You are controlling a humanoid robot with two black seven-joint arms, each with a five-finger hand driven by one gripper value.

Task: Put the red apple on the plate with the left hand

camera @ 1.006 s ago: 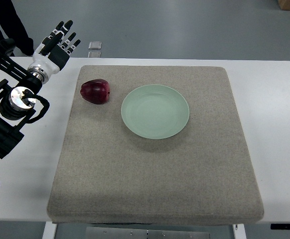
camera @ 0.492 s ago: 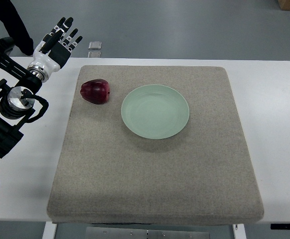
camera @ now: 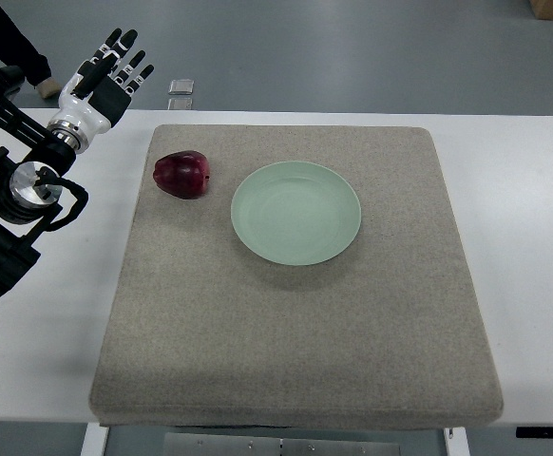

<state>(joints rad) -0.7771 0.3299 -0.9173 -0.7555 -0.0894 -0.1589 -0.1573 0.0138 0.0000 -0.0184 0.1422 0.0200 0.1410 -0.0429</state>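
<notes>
Fingers spread and empty, that is how my left hand (camera: pixel 105 76) stands right now, raised over the far left corner of the table (camera: pixel 533 190), just off the edge of the grey mat (camera: pixel 295 323) and holding nothing. My forearm and its dark joints run back from it toward the near left edge of the view. My right hand does not show at all. Nearest to the hand, toward me and to the right of it, the red apple (camera: pixel 182 175) lies on the mat close to that mat's left border, resting on its side as far as I can tell, with the stem end turned rightward. It is near the hand but clearly apart from it; no finger touches it. Further right again, just beside the apple with a narrow strip of mat between them, sits the pale green plate (camera: pixel 338 195), bare. By my reckoning I am at the reach, the first step: nothing is grasped yet and the apple is not yet on the plate. The next move calls for bringing the hand down and across to the apple, keeping the fingers wide enough to pass around its round body, then closing firmly, since a smooth round fruit may roll away from a glancing touch. After that comes only a short carry rightward to the plate.
</notes>
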